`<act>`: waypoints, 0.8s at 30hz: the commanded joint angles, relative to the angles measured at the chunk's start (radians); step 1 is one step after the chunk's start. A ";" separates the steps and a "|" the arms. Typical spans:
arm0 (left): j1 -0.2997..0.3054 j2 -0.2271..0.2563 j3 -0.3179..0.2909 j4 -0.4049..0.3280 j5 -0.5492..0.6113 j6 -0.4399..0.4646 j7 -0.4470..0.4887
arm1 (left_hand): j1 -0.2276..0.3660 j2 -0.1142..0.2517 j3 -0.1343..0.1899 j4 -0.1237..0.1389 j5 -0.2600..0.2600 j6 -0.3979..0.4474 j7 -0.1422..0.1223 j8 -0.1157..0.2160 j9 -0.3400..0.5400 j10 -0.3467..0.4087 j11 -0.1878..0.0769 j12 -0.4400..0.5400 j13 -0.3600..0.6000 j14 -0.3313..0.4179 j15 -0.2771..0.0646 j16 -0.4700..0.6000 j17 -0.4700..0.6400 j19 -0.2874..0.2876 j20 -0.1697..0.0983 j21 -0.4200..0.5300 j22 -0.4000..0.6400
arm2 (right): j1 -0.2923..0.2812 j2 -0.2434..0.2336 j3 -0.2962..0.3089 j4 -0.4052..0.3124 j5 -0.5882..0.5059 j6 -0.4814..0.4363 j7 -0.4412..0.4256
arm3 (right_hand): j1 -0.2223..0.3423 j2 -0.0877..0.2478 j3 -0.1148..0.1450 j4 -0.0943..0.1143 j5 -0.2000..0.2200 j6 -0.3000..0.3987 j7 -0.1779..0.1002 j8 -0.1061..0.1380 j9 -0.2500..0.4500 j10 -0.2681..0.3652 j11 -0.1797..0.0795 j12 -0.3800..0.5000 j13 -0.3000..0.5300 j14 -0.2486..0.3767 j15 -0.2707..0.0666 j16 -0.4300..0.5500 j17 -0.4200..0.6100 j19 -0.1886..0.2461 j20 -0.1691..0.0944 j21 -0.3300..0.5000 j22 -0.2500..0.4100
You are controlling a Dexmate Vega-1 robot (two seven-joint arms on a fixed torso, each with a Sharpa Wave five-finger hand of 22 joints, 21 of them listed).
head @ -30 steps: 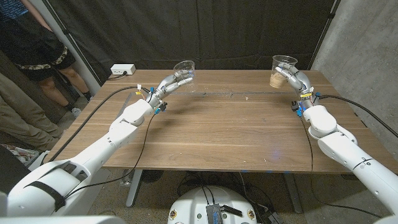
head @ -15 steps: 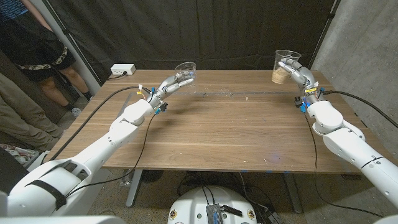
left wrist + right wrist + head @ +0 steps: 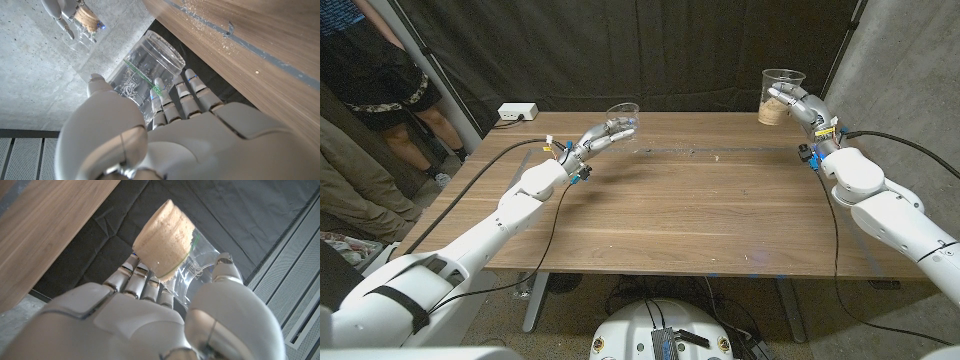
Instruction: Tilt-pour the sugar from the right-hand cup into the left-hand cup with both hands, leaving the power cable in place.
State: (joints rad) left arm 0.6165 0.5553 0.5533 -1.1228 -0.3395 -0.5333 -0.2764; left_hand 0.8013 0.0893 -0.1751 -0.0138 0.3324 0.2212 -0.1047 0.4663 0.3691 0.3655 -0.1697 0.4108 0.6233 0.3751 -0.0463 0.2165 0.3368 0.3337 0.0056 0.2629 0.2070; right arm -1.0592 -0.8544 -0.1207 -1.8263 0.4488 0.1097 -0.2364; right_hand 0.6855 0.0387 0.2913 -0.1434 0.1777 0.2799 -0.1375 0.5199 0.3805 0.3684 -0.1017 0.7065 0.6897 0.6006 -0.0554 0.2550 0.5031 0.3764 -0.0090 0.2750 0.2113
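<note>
A long wooden table (image 3: 690, 215) with a brown grain top stands before a black fabric curtain (image 3: 650, 50), and a rough grey concrete wall (image 3: 910, 80) rises at the far right. A white rectangular power strip (image 3: 517, 113) sits on the table's far left corner, near the curtain's foot. A person in dark patterned shorts (image 3: 390, 95) stands at the left edge beside the table, legs partly in view.
</note>
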 commanded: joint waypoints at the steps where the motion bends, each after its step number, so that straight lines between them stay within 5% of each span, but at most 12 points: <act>1: -0.035 -0.021 0.016 0.041 0.001 0.003 -0.038 | -0.002 0.006 -0.007 0.000 -0.003 0.004 0.004 0.007 0.002 0.003 -0.002 0.006 0.006 0.008 -0.117 0.000 0.006 0.005 -0.005 0.005 0.002 | 0.020 -0.042 0.025 -0.062 0.017 -0.100 0.030 | -0.004 0.010 0.003 0.001 0.001 0.005 0.004 -0.002 0.003 0.013 0.001 -0.002 0.004 0.011 -0.173 0.003 0.007 0.006 0.003 -0.002 0.004; 24: -0.054 -0.040 0.025 0.053 0.025 0.023 -0.042 | 0.001 0.011 -0.013 0.001 -0.009 0.019 0.005 0.014 0.001 0.008 0.001 0.013 0.008 0.014 -0.117 -0.001 0.010 0.010 -0.014 0.008 0.002 | 0.125 -0.099 0.020 -0.103 0.049 -0.210 0.120 | -0.009 0.008 0.000 0.003 -0.002 0.009 0.015 -0.004 0.004 0.020 0.007 -0.002 0.005 0.017 -0.173 0.004 0.011 0.010 0.007 -0.001 0.004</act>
State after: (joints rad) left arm 0.5705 0.5256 0.5747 -1.0760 -0.3241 -0.5181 -0.3183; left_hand 0.7976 0.0931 -0.1793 -0.0096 0.3249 0.2307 -0.1035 0.4740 0.3689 0.3655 -0.1698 0.4150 0.6282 0.3770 -0.0443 0.2166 0.3414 0.3393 0.0001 0.2667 0.2069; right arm -0.9778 -0.9305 -0.0964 -1.9209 0.4896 -0.0673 -0.1587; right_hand 0.6797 0.0439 0.2911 -0.1435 0.1739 0.2837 -0.1260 0.5199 0.3829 0.3828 -0.0951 0.7030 0.6920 0.6075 -0.0589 0.2550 0.5092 0.3801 -0.0054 0.2750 0.2113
